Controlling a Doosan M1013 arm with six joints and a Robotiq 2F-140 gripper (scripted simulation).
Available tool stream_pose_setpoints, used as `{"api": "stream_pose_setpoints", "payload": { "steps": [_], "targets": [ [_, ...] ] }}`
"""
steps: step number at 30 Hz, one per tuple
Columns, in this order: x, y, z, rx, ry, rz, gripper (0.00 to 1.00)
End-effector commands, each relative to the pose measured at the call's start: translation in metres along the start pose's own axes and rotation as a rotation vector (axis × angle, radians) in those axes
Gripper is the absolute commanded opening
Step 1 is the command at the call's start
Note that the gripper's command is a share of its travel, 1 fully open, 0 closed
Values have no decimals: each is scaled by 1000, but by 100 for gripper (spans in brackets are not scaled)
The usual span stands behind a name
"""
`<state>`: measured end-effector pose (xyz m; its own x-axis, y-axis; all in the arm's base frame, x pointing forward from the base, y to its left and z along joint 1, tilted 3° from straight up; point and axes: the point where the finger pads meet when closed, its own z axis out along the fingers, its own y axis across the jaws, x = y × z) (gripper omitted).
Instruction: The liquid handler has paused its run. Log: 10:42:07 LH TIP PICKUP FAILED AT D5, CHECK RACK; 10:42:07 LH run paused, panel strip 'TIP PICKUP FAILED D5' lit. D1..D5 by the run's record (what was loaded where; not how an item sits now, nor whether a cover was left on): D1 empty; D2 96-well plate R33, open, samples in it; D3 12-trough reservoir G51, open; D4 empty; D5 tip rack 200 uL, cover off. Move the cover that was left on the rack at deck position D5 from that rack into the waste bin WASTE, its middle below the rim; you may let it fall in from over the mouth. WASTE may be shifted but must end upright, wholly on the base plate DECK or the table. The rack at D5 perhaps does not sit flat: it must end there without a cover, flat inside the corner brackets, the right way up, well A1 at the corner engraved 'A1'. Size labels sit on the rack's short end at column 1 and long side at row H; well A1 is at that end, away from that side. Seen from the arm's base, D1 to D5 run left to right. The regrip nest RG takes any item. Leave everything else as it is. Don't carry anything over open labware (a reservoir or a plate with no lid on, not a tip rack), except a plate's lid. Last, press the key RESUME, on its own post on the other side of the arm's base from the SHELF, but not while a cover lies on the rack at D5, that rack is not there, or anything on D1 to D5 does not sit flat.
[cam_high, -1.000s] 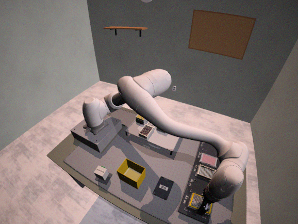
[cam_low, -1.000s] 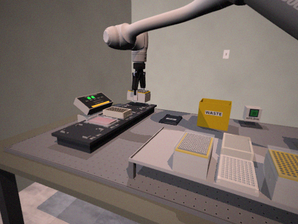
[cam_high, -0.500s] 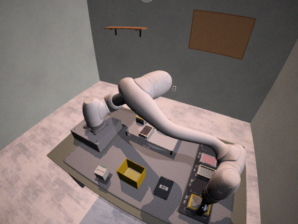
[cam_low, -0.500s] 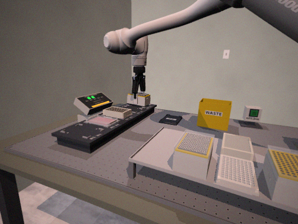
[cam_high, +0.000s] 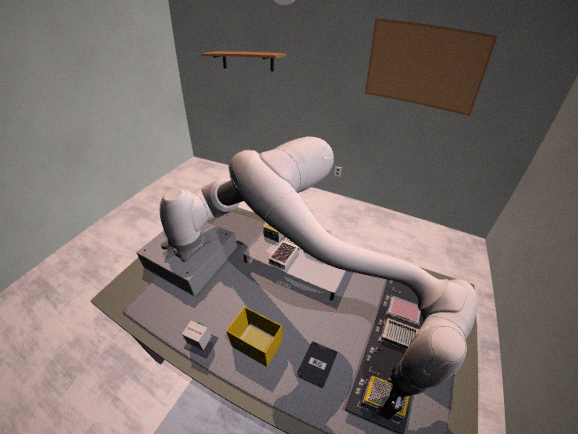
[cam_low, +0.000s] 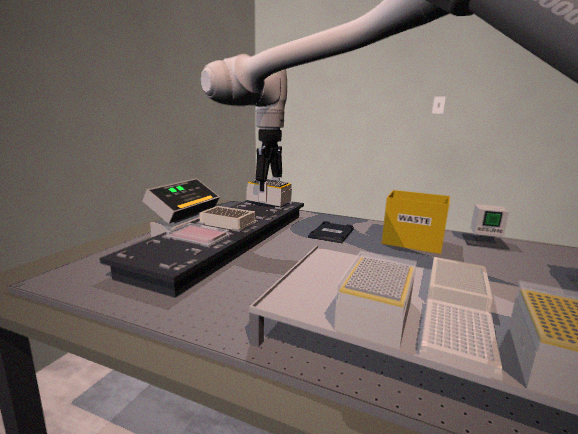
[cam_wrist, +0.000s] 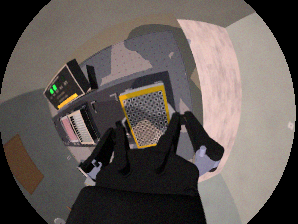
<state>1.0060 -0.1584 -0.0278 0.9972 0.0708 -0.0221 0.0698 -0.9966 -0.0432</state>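
200 uL tip rack (cam_low: 270, 191), upper centre of the exterior view: rigid, light, slick-walled plastic box, being pinched across its walls by the gripper (cam_low: 268, 176), probably slip-prone.

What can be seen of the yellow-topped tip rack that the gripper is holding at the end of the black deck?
The white box-shaped tip rack has a yellow top frame around a dense grid of small tip holes, with no cover visible on it. It is upright and about level, at the far end position of the black deck, low over it or just touching; contact cannot be told. The black two-finger gripper comes straight down and is closed on the rack across its top. Nothing else touches it.
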Motion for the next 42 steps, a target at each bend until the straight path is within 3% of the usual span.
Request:
{"api": "stream_pose_setpoints", "payload": {
  "steps": [1, 42],
  "targets": [
    [0, 0, 0, 0, 0, 0, 0],
    [0, 0, 6, 0, 0, 0, 0]
  ]
}}
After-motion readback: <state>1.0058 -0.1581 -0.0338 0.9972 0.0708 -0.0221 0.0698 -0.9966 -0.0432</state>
